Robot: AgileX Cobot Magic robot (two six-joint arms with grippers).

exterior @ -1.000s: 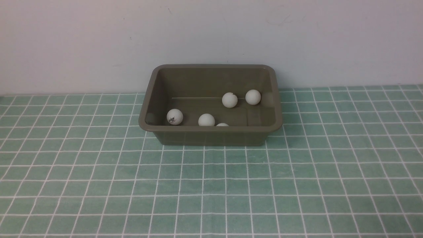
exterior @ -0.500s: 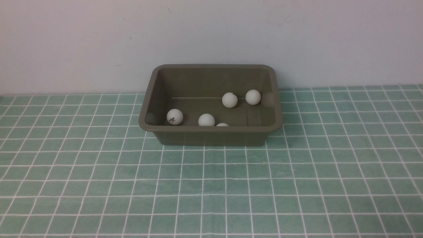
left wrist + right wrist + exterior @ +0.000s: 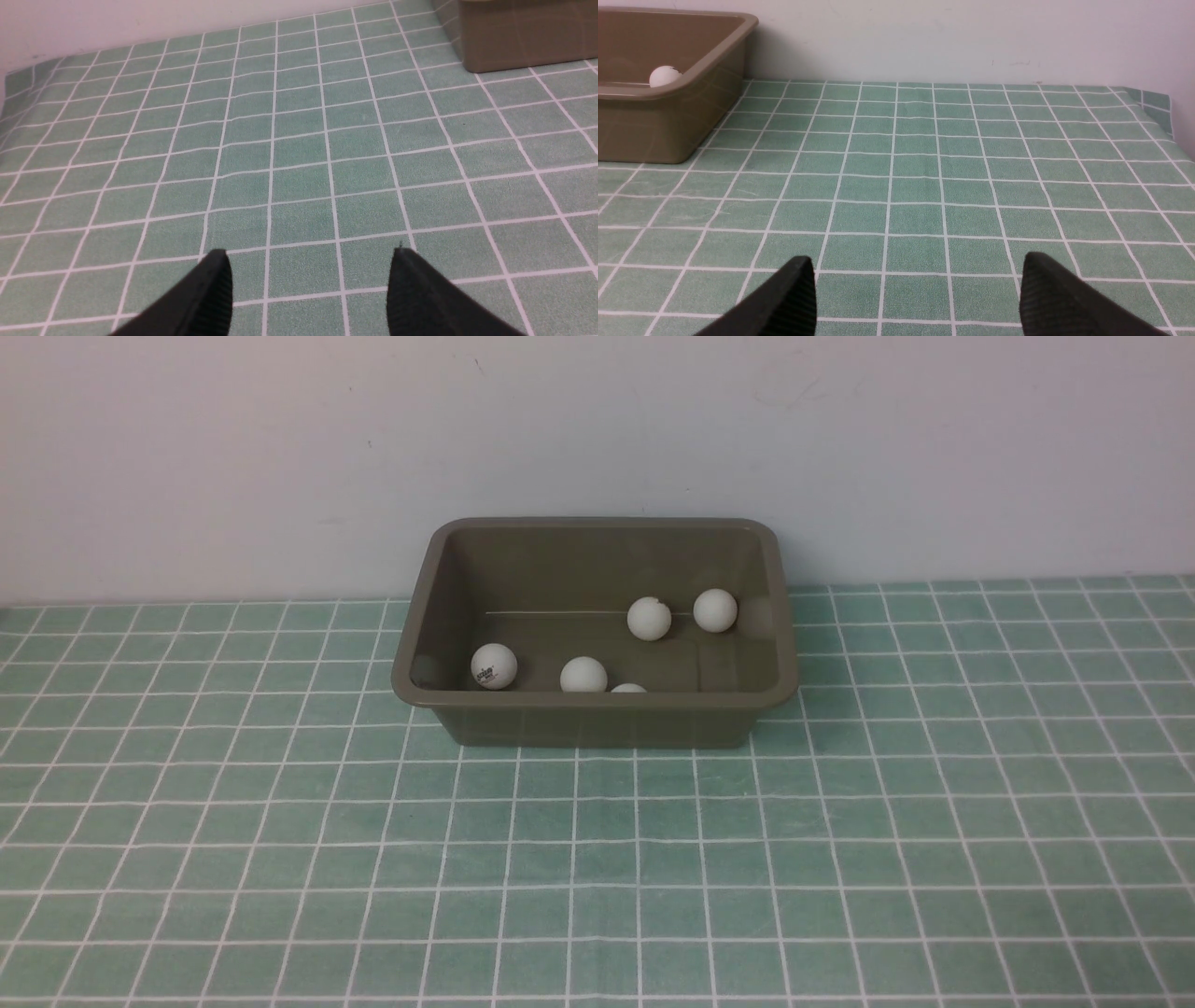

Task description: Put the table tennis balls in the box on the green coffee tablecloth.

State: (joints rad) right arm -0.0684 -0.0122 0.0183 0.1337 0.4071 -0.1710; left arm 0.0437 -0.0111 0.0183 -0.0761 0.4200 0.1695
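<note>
The olive-brown box (image 3: pixel 425 588) stands at the back middle of the green coffee tablecloth (image 3: pixel 597 859), against the wall. Inside it lie several white table tennis balls: one with a printed logo (image 3: pixel 494 665), one (image 3: pixel 583 675), one half hidden behind the near wall (image 3: pixel 628 688), one (image 3: pixel 649 618) and one (image 3: pixel 715 610). Neither arm shows in the front view. My left gripper (image 3: pixel 310 254) is open over bare cloth, the box (image 3: pixel 523 37) off to one side. My right gripper (image 3: pixel 917 261) is open over bare cloth, with the box (image 3: pixel 668 126) and a ball (image 3: pixel 664 76) ahead.
A pale wall (image 3: pixel 597 439) runs right behind the box. The cloth's edge (image 3: pixel 1169 116) turns up at the far right corner, and its other edge (image 3: pixel 7 79) shows at the far left.
</note>
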